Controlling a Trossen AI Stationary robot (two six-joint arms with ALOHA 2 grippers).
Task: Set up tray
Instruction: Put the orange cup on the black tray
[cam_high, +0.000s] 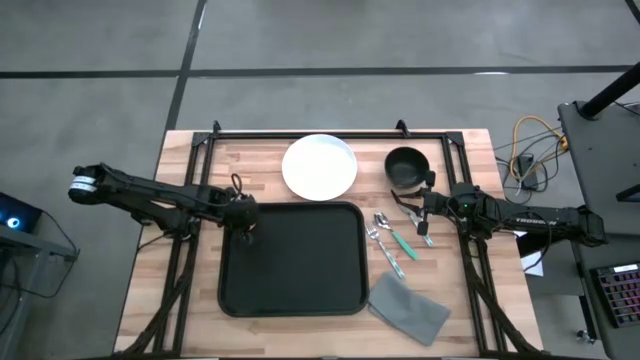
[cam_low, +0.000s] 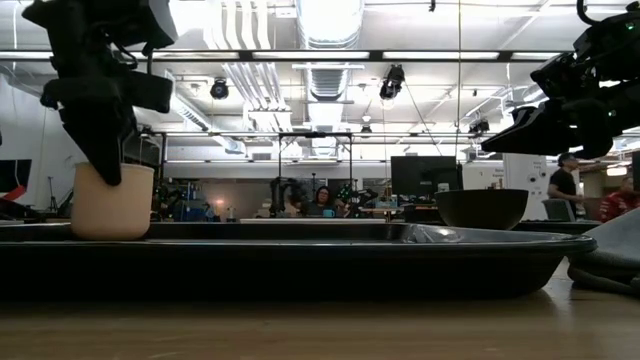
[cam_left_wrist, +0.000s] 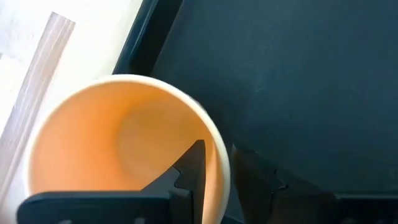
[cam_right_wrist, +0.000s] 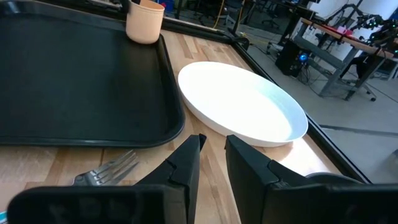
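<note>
the tray (cam_high: 292, 258) lies flat on the wooden table (cam_high: 140, 250), filling the middle of it. everything else is placed round the tray: a white plate (cam_high: 320, 166) just beyond its far edge, a dark bowl (cam_high: 408, 166) beyond its far right corner, two forks (cam_high: 385, 240) and a green-handled utensil (cam_high: 405, 243) just off its right edge, and a grey folded cloth (cam_high: 408, 308) by its near right corner.

a peach cup (cam_low: 112, 201) stands upright in the tray's far left corner. the left gripper (cam_left_wrist: 214, 174) is at that cup, one finger inside the rim and one outside; the fingers (cam_left_wrist: 189, 168) straddle the wall with a little slack, so i cannot tell whether they are pinching or letting go. the right gripper (cam_right_wrist: 212, 163) hovers off the tray's right side, above the utensils, with its fingers a narrow gap apart and nothing between them.

the tray looks stiff, light and smooth, likely plastic, so it would probably slide easily on the wood. its low raised rim is the only real purchase; a pinch over the rim at a long edge, ideally one on each side, seems safest with the cup aboard.
</note>
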